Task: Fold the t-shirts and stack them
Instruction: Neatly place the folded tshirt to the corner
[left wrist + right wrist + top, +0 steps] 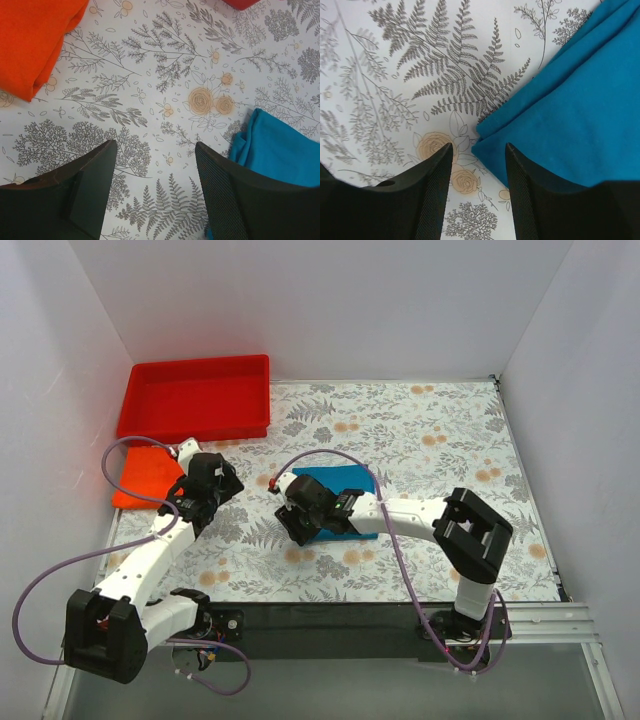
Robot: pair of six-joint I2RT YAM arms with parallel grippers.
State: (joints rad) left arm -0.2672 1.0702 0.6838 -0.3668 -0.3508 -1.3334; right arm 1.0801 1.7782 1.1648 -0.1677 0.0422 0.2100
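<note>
The teal-blue t-shirt [340,485] lies folded at the middle of the table. The orange-red t-shirt [145,478] lies folded at the left, just in front of the tray. My right gripper [298,523] is open over the teal shirt's near-left corner. In the right wrist view that gripper [479,150] has the corner of the teal shirt [570,110] between its fingers, not pinched. My left gripper [222,485] is open and empty between the two shirts. In the left wrist view that gripper [155,150] has the orange shirt [35,40] at upper left and the teal shirt [280,150] at right.
A rigid red plastic tray [195,430] stands empty at the back left; its corner shows in the left wrist view [240,4]. The floral tablecloth [430,440] covers the table. White walls close in the left, back and right sides.
</note>
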